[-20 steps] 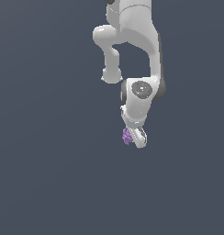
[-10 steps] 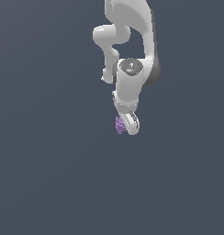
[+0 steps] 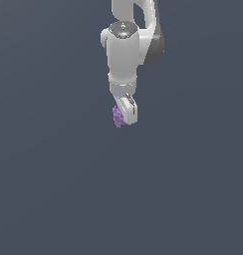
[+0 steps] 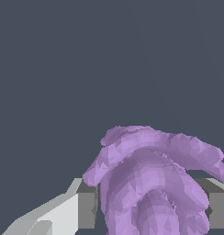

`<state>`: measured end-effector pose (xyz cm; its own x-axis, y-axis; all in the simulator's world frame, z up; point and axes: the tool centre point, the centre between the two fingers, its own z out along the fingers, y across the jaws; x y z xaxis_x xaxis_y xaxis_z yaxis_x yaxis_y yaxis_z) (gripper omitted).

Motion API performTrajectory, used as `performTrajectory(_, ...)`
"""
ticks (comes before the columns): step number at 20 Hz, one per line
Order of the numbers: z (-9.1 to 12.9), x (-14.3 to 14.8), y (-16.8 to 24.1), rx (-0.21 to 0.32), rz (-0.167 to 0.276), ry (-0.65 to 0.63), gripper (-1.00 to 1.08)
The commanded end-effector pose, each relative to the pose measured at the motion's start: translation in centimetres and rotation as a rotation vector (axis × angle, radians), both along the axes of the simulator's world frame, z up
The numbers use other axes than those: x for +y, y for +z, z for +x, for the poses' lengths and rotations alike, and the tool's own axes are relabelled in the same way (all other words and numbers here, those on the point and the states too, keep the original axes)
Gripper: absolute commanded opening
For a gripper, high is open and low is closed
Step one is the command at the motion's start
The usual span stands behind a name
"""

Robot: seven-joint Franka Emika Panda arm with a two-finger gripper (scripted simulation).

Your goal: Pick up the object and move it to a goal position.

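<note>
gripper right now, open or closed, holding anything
Gripper: closed on the small purple object; the wrist view shows a finger pad on each side of it.

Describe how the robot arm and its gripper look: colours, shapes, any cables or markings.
The arm is glossy white with rounded, bulky segments and a dark grey joint section. No cables or markings show except a thin dark curved line, like a small cable loop, on the side of the gripper. The gripper is white; in the wrist view its fingers are pale with grey, blocky tips.
</note>
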<state>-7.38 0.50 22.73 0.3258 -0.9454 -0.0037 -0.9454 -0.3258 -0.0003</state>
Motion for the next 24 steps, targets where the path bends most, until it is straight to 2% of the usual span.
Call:
performTrajectory(1,-1.0,-1.5,2.4,0.000,0.000,0.000,-1.00)
performTrajectory(14,-4.8,-7.5,12.5,0.000,-0.003,0.000,-1.00)
performTrajectory(24,-5.6,-9.1,15.3,-0.001,-0.003,0.000,-1.00)
